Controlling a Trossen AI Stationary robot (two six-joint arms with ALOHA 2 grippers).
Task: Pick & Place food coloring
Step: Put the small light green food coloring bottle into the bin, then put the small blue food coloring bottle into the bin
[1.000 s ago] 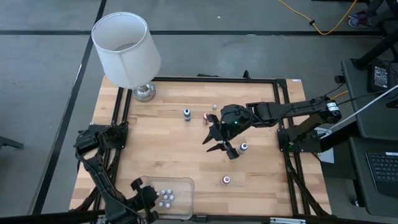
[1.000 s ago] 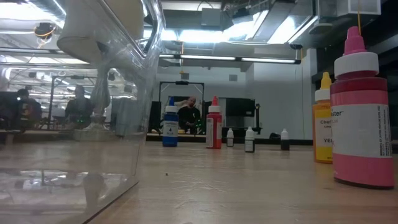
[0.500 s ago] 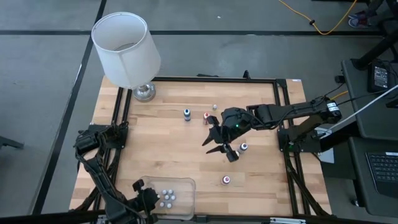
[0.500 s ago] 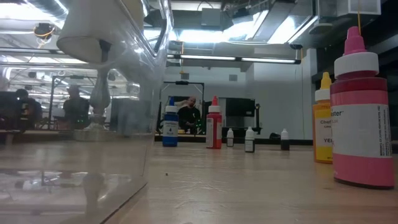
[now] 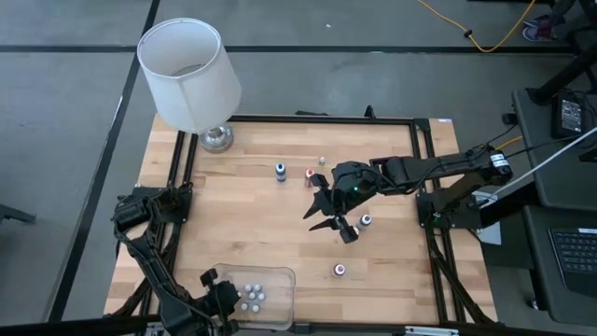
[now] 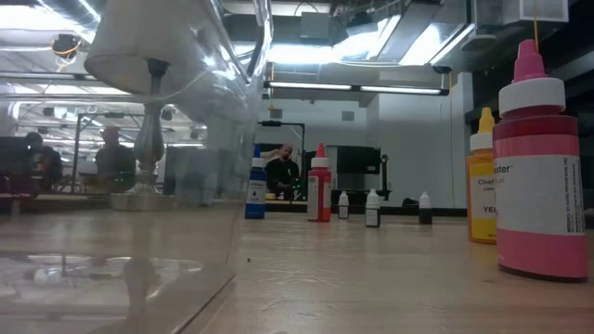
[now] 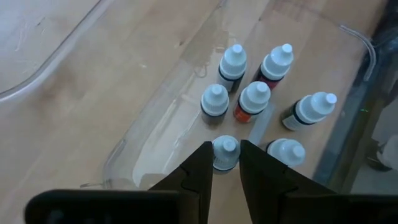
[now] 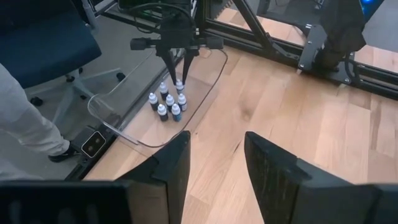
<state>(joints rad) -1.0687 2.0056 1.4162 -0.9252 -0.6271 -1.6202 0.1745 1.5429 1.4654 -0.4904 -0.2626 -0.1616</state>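
Left gripper (image 7: 224, 163) over the clear tray (image 5: 280, 278) at the counter's (image 5: 242, 205) near edge, jaws straddling one food coloring bottle (image 7: 225, 152) among six others. Beyond the tray, mid-counter: right gripper (image 5: 328, 217), jaws spread, empty, loose bottles (image 5: 340, 270) nearby.

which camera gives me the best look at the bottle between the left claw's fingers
The left wrist view: the bottle sits close up between the left claw fingers, inside the clear tray with six others. The right wrist view shows it small and distant. The high view shows only pale caps. The low view doesn't show it.
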